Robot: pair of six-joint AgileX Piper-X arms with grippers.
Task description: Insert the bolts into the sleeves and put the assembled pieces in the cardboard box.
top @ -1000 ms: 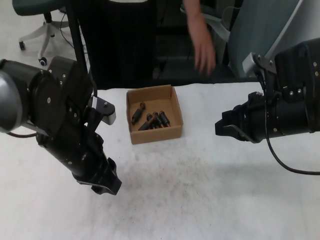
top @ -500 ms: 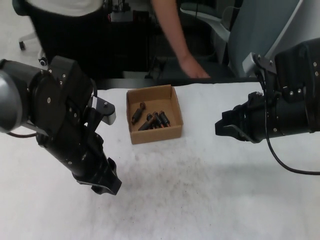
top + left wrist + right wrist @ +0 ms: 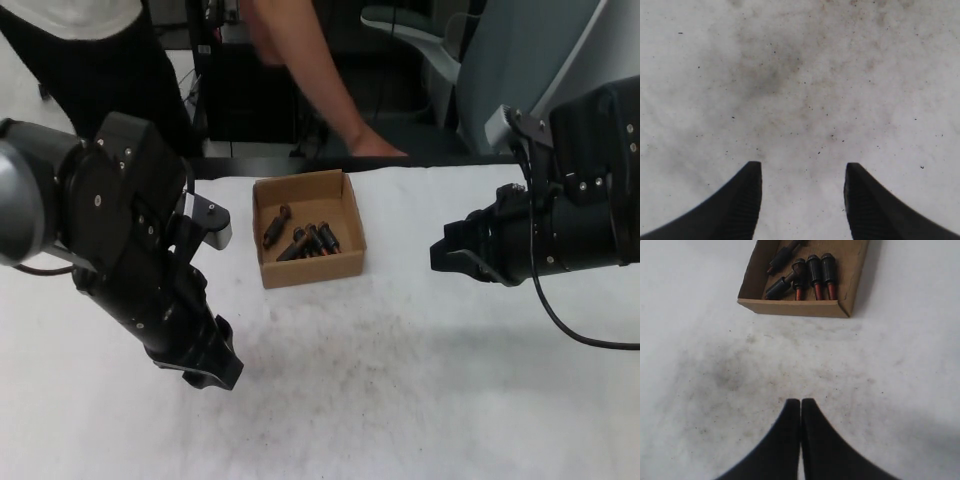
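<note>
As the left pincer (image 3: 802, 200) gapes and the right pincer (image 3: 801, 440) sits closed, boxed bolts (image 3: 830, 277) look small, rigid, roll-prone. Grip across the sleeve (image 3: 813, 269).

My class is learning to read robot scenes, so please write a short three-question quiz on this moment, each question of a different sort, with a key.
1. True or false: the left gripper is shut.
2. Where do the assembled pieces lie? A: in the cardboard box. B: loose on the bench. C: between a gripper's fingers.
3. Fill in: the right gripper has its fingers ____ (open or shut).

Key: 1 false, its fingers stand apart over bare cloth. 2 A. 3 shut.
</note>
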